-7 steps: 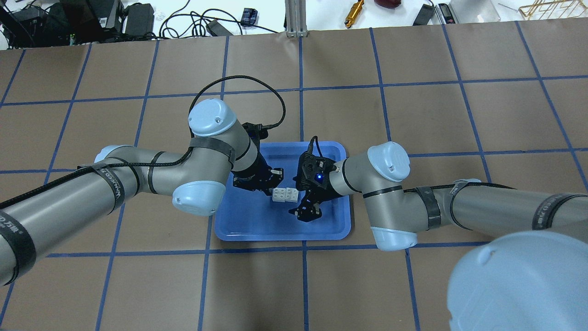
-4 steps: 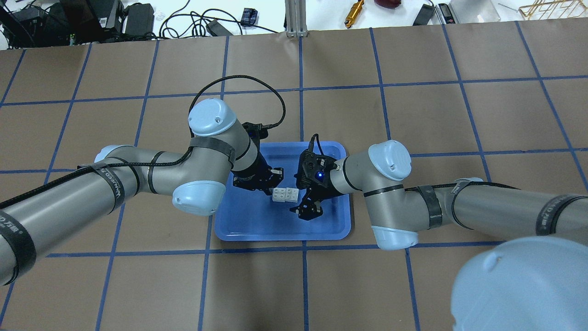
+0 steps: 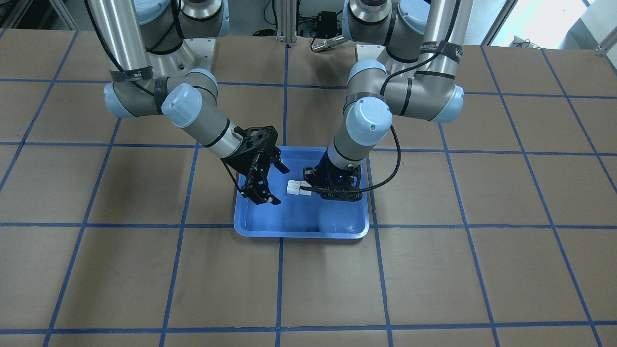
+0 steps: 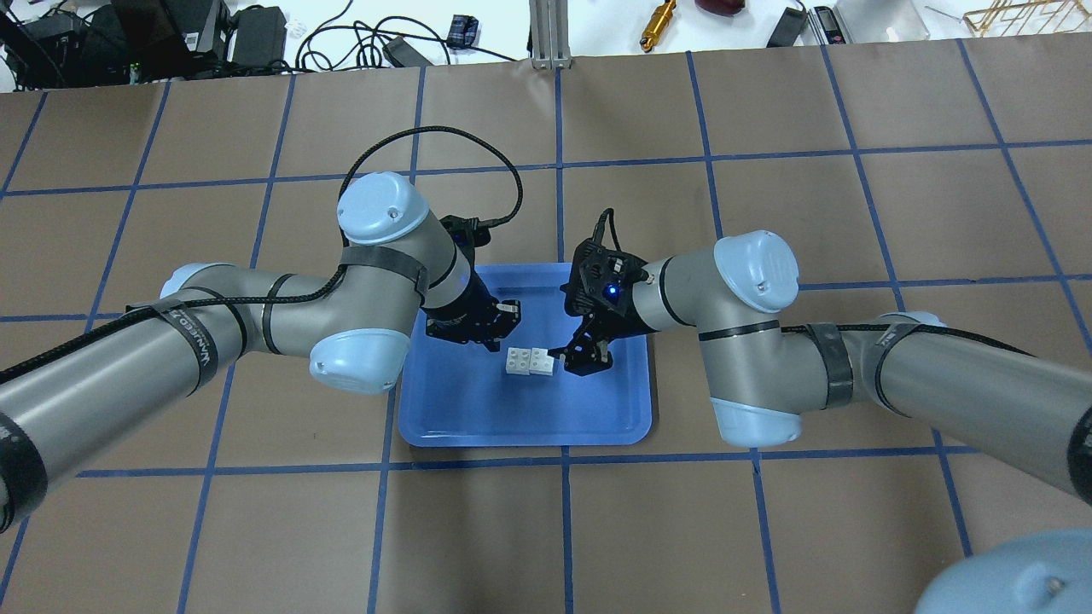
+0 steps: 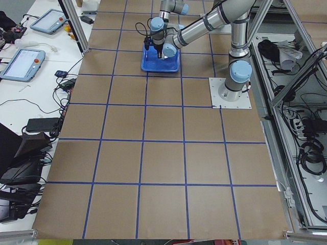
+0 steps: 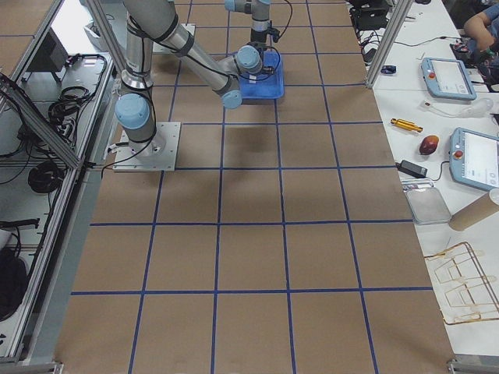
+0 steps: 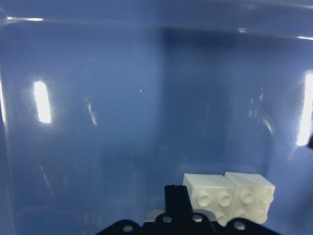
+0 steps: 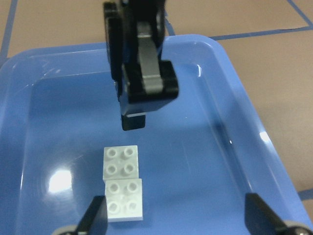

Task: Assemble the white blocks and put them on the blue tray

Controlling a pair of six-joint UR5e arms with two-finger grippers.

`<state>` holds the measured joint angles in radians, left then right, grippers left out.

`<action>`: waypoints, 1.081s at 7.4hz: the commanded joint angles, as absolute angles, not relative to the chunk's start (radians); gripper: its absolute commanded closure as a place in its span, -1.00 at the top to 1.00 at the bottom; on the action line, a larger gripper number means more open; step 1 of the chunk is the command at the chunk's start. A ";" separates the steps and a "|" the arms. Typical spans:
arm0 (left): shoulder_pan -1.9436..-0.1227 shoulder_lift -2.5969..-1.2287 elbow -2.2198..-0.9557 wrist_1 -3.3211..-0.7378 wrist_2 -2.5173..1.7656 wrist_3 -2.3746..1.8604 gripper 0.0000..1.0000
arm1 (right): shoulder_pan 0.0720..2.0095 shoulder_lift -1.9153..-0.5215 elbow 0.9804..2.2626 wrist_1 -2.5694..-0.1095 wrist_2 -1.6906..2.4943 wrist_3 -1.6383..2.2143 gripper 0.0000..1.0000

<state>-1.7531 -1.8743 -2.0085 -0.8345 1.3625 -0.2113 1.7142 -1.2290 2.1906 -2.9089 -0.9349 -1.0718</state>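
The two white blocks (image 4: pixel 529 362) lie side by side, touching, studs up, on the floor of the blue tray (image 4: pixel 478 422). They also show in the front view (image 3: pixel 298 188) and in the right wrist view (image 8: pixel 122 183). My left gripper (image 4: pixel 490 334) hangs just left of the blocks and apart from them. In the left wrist view its fingertips (image 7: pixel 176 196) meet at the centre, shut and empty, with the blocks (image 7: pixel 230 196) to their right. My right gripper (image 8: pixel 178 220) is wide open, low over the tray right of the blocks and empty.
The tray (image 3: pixel 299 231) sits on the brown paper table with blue tape lines. Both forearms reach over the tray's left and right rims. Cables, tools and pendants lie beyond the far table edge (image 4: pixel 657 21).
The right arm swung so that its gripper moved toward the far side of the tray. The left gripper drew back a little from the blocks. The blocks stayed put.
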 commanded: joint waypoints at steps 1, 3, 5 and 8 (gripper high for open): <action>-1.709 -1.835 -1.926 -0.941 1.377 -0.203 -0.79 | 1.657 -1.276 2.119 -2.847 -0.957 -0.798 1.00; -1.658 -1.793 -1.727 -1.233 1.457 -0.134 -0.39 | 1.651 -1.304 1.989 -2.632 -1.075 -0.525 1.00; -1.547 -1.734 -1.658 -1.403 1.561 0.059 -0.08 | 1.646 -1.319 1.784 -2.223 -1.219 -0.348 1.00; -1.488 -1.635 -1.620 -1.488 1.562 0.072 1.00 | 1.587 -1.402 1.606 -1.758 -1.394 -0.184 1.00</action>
